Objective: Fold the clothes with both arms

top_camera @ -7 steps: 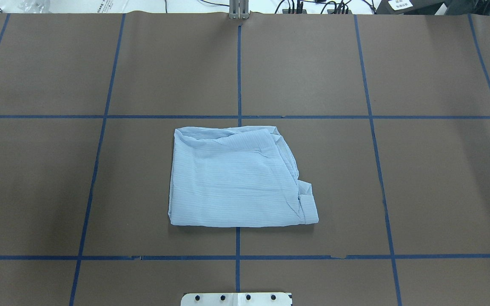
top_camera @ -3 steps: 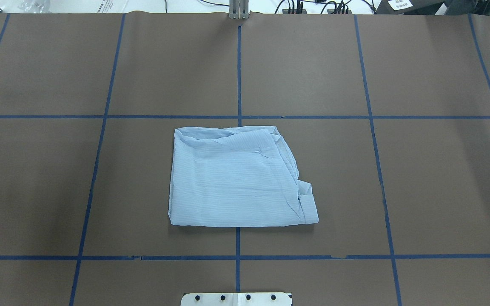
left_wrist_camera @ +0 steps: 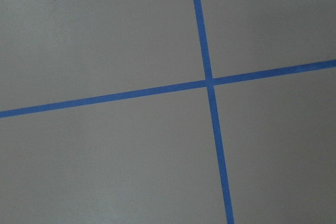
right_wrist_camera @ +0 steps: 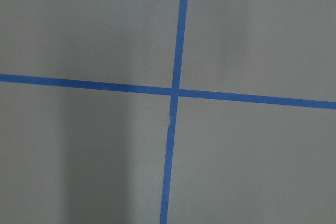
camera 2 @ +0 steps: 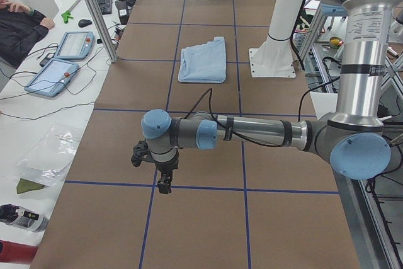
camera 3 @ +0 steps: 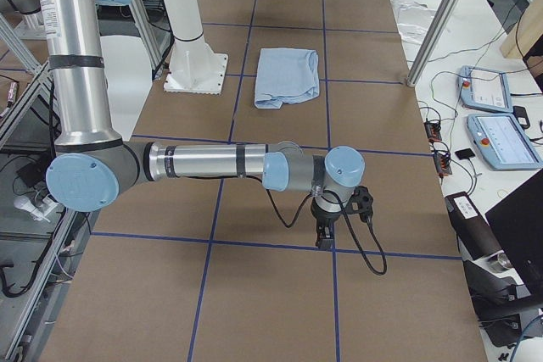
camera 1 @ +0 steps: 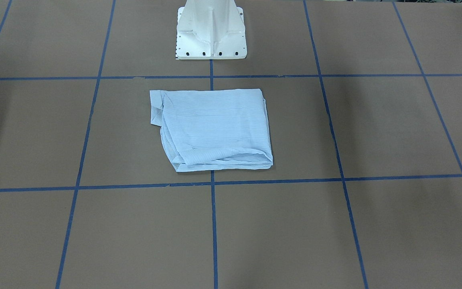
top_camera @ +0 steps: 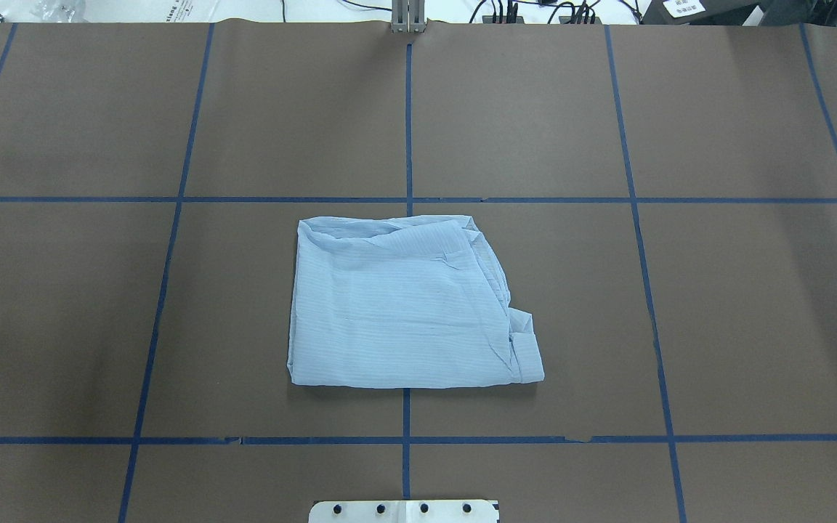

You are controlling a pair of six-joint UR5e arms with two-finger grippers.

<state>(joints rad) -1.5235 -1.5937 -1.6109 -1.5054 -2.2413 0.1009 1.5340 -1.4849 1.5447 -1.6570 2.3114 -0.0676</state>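
Seen from the table's left end, the left arm stretches out level over the table, and the left gripper hangs from its wrist with the fingers pointing down. It seems to sit well above the brown paper, near a blue tape line. From this distance I cannot tell whether its fingers are parted or closed. Straight beneath it, the wrist camera shows only bare paper and a tape cross.

At the opposite end, the right arm is posed the same way. The right gripper points down beside a tape line, and its finger state cannot be told either. Under it there is again only paper and a tape crossing.

Well beyond each gripper, between the two, lies the shirt. It is folded into a rough rectangle, flat on the paper and astride the centre tape line, with neither gripper touching it. One corner shows a small turned-up flap. Just past the shirt stands the white pedestal base.
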